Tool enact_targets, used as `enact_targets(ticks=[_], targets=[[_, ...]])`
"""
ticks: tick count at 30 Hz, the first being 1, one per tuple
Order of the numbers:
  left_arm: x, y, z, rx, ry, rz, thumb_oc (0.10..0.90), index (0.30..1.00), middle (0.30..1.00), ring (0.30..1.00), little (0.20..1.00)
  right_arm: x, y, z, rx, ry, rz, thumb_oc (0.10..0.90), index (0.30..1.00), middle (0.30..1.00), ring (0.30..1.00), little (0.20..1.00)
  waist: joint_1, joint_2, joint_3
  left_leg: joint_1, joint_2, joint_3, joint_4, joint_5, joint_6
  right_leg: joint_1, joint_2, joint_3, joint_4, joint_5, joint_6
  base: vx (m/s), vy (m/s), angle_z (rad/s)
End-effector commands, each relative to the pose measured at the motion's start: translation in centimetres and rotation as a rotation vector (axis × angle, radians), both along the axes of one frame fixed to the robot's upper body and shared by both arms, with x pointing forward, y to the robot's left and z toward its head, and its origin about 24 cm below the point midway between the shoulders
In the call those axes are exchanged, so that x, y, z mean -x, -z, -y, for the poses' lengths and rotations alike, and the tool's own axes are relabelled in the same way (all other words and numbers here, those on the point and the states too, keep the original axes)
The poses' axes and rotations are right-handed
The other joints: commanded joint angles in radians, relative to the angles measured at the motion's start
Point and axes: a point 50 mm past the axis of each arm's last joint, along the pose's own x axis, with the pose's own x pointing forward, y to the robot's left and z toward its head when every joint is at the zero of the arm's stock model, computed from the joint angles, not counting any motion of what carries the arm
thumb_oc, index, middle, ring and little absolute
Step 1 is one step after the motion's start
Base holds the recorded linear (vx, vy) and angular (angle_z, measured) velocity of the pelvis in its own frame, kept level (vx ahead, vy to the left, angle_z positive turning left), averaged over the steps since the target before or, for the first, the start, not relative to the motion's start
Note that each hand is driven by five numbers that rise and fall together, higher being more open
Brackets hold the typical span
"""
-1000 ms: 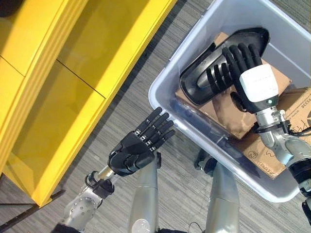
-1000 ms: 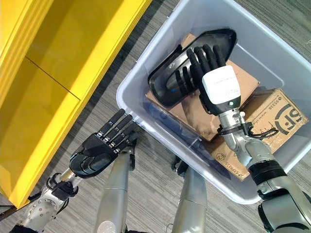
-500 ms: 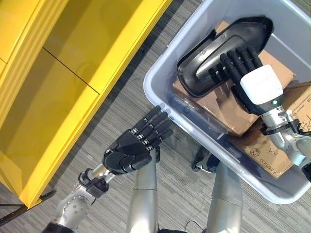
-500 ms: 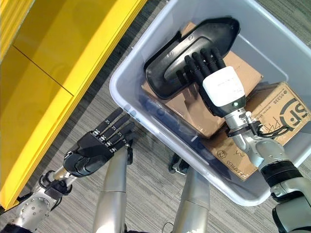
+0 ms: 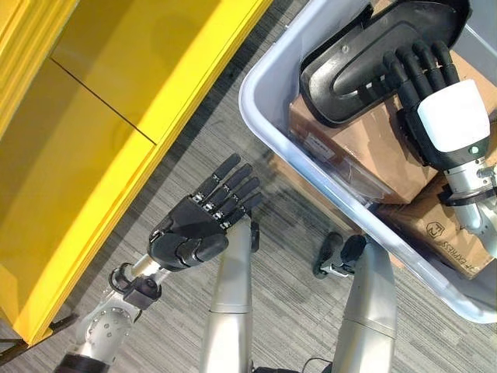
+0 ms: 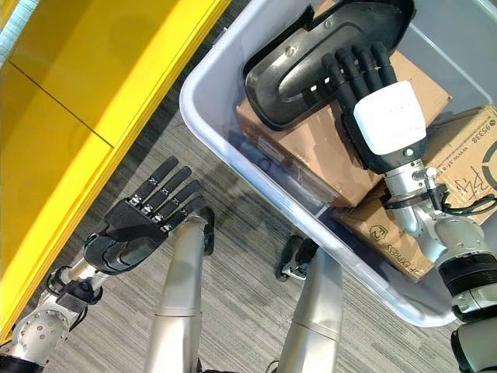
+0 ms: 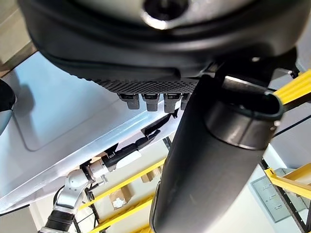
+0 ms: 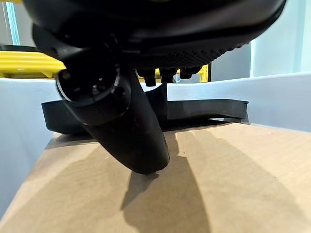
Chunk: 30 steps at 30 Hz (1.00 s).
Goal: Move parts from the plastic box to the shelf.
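Inside the plastic box (image 5: 268, 116), the right hand (image 5: 439, 116) hovers with straight fingers above the black part (image 5: 365, 54), which rests on a cardboard carton (image 5: 349, 148). The left hand (image 5: 194, 233) hovers flat and empty beside the box, toward the yellow shelf (image 5: 93, 116).

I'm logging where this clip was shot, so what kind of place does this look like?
Probably a warehouse or stockroom: a yellow shelf stands beside a grey plastic box holding cardboard boxes and a black moulded part, all on grey carpet-like flooring.
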Motion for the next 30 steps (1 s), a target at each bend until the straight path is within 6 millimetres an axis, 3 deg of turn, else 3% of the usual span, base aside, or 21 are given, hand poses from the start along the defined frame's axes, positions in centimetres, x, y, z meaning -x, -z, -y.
enact_targets(ticks=[1,7,8,9,19,25,30], targets=[[0.4,-2.8,1.1,0.073,0.082,0.159,0.9,1.0,1.0,1.0,1.0,-1.7,3.1,0.7,0.051,0.16,-0.209,0.9,1.0,1.0,1.0,1.0,0.054,0.008,-0.009,0.058,0.005,0.044,0.038,-0.092,0.123,0.087,0.037,0.064,0.184,-0.074,0.008,0.04,0.014,-0.03],[0.2,-3.3,0.8,0.059,0.1,0.138,0.9,1.0,1.0,1.0,1.0,-2.3,3.5,1.4,0.078,0.231,-0.328,0.9,1.0,1.0,1.0,1.0,0.064,0.01,-0.009,0.05,0.003,0.047,0.072,-0.101,0.128,0.082,0.029,0.069,0.207,-0.075,0.007,0.06,0.01,0.0],[0.2,-3.4,0.9,0.055,0.104,0.134,0.9,1.0,1.0,1.0,1.0,-2.4,3.5,1.4,0.073,0.24,-0.343,0.867,0.953,0.953,0.953,0.953,0.067,0.009,-0.009,0.047,0.002,0.045,0.079,-0.103,0.129,0.079,0.028,0.069,0.21,-0.076,0.006,0.09,-0.013,0.03],[0.2,-3.5,1.1,0.05,0.108,0.126,0.9,1.0,1.0,1.0,1.0,-2.5,3.7,1.4,0.067,0.251,-0.376,0.4,0.3,0.3,0.3,0.3,0.07,0.006,-0.009,0.046,0.0,0.043,0.086,-0.107,0.132,0.078,0.027,0.067,0.211,-0.076,0.007,0.07,-0.022,0.02],[0.4,-3.7,2.2,0.047,0.195,0.076,0.9,1.0,1.0,1.0,1.0,-3.2,5.2,1.6,0.13,0.335,-0.436,0.4,0.3,0.3,0.3,0.3,0.091,-0.002,-0.009,0.06,-0.004,0.037,0.08,-0.123,0.146,0.095,0.023,0.05,0.153,-0.065,0.004,0.04,0.003,0.03],[-0.1,-3.7,3.7,0.059,0.269,0.031,0.9,1.0,1.0,1.0,1.0,-4.1,6.2,2.6,-0.058,0.426,-0.416,0.4,0.3,0.3,0.3,0.3,0.104,0.012,-0.009,0.085,-0.01,0.045,0.059,-0.125,0.157,0.111,0.019,0.046,0.093,-0.045,0.006,0.01,0.059,0.03],[-0.3,-3.6,4.3,0.068,0.282,0.024,0.9,1.0,1.0,1.0,1.0,-4.4,6.4,2.6,-0.1,0.433,-0.395,0.4,0.3,0.3,0.3,0.3,0.109,0.026,-0.009,0.098,-0.012,0.055,0.031,-0.119,0.16,0.119,0.012,0.042,0.056,-0.03,0.008,-0.02,0.048,-0.01]])
